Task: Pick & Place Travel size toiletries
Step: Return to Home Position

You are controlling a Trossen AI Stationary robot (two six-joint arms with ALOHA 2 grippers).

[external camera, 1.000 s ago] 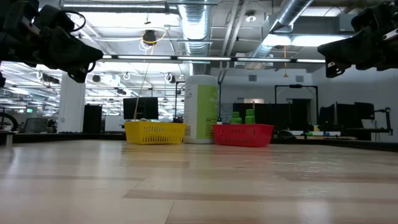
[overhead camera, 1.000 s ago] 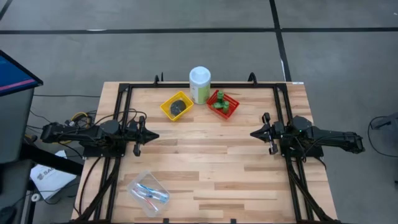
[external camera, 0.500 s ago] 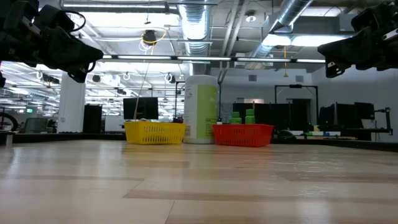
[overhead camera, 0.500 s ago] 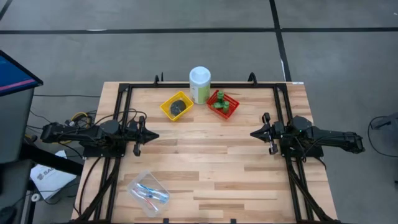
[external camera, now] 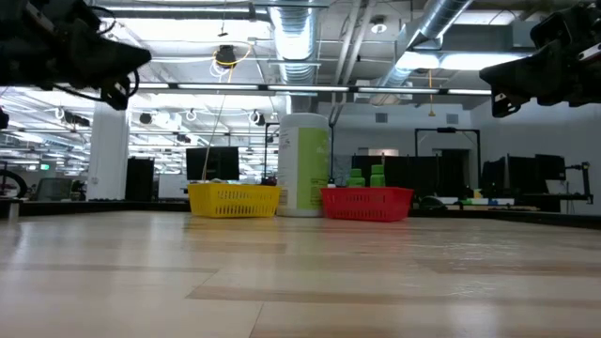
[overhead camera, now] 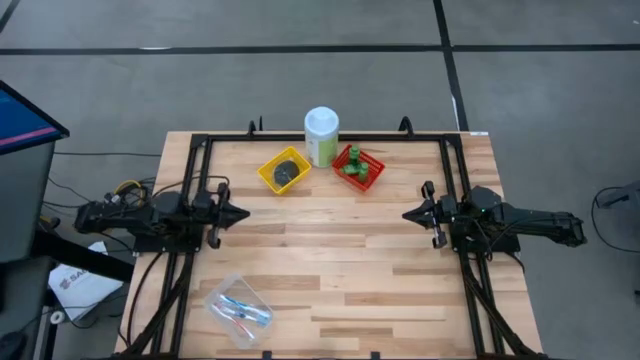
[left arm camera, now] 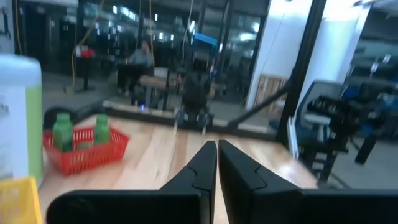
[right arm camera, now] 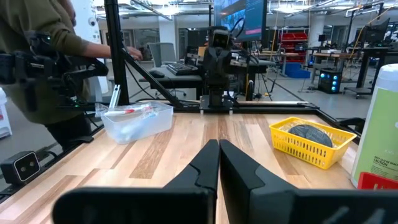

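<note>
The toiletries lie in three containers. A yellow basket at the far middle holds dark round tins. A red basket beside it holds small green bottles. A clear plastic tray near the front left holds thin blue, white and pink sticks. My left gripper hovers shut and empty at the table's left side, well above the wood; it also shows in the left wrist view. My right gripper hovers shut and empty at the right side; it also shows in the right wrist view.
A tall pale-green canister with a white cap stands between the two baskets at the far edge. A black frame runs round the tabletop. A person stands beyond the table's left side. The middle of the wood is bare.
My left gripper has risen a little, drawn slightly back toward the table's left edge and turned about its wrist. Its fingers stay shut. The baskets, the tray and the canister have stayed where they were.
</note>
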